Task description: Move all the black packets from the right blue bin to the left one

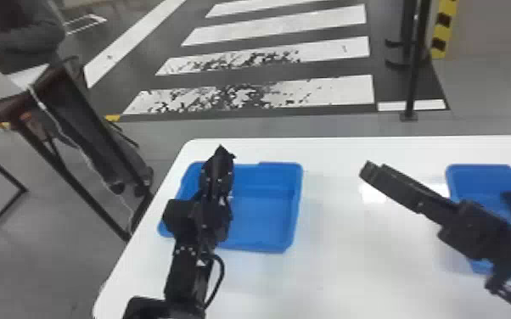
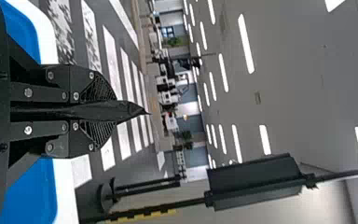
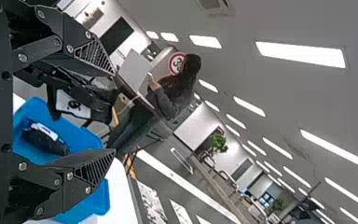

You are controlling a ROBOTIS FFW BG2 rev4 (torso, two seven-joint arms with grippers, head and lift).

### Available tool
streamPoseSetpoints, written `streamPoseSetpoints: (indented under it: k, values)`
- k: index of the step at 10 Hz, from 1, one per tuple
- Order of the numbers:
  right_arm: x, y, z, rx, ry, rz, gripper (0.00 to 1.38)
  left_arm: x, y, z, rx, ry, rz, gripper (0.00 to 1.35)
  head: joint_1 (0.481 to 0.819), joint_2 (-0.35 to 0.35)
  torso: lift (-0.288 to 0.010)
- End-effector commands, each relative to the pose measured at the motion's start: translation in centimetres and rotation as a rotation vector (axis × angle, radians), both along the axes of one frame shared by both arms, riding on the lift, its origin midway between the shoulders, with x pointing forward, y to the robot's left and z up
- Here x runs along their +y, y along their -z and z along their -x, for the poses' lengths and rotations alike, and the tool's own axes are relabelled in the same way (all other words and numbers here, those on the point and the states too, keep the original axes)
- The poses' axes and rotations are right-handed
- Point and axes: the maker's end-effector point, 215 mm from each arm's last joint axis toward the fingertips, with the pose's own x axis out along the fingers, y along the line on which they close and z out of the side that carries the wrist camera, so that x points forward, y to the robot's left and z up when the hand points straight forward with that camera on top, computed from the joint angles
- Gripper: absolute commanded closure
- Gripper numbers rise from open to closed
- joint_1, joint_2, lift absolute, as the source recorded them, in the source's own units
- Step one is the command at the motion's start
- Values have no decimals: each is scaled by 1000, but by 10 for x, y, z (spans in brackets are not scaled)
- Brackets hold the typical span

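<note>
In the head view my left gripper (image 1: 217,180) is above the left blue bin (image 1: 267,220), its fingers shut on a black packet (image 1: 221,156). The left wrist view has that gripper (image 2: 103,111) pinching the dark packet (image 2: 133,109) edge-on, a pointed end sticking out past the fingertips. Between the two bins, over the table, is my right gripper (image 1: 368,169), left of the right blue bin (image 1: 479,180). Spread fingers with nothing between them mark the right gripper (image 3: 114,112) in its wrist view; beyond, another black packet (image 3: 44,139) with a white label lies in a blue bin (image 3: 86,135).
Both bins stand on a white table (image 1: 343,275), whose left edge slopes down beside the left bin. The right forearm extends over the right bin and covers part of it. A dark-framed desk (image 1: 0,106) stands on the floor at the left.
</note>
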Motion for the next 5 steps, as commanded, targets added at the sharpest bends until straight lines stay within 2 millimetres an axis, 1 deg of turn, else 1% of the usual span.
streamPoseSetpoints:
  k: [1, 2, 3, 4, 5]
  values:
    - [-22, 1, -14, -21, 55, 25, 506, 21, 26, -7, 51, -44, 11, 432, 695, 334, -140]
    - [-35, -1, -22, -49, 93, 52, 506, 23, 14, -6, 10, -42, 4, 7, 695, 331, -140]
    - [-53, 2, -35, -77, 140, 116, 506, 18, -1, -3, -43, -29, 21, 64, 695, 322, -140]
    - [-67, 7, -43, -90, 179, 195, 506, 7, -4, 1, -71, 1, 112, 117, 695, 302, -140]
    - [-85, 15, -54, -99, 228, 280, 499, -12, -9, 11, -111, 49, 199, 111, 695, 271, -140]
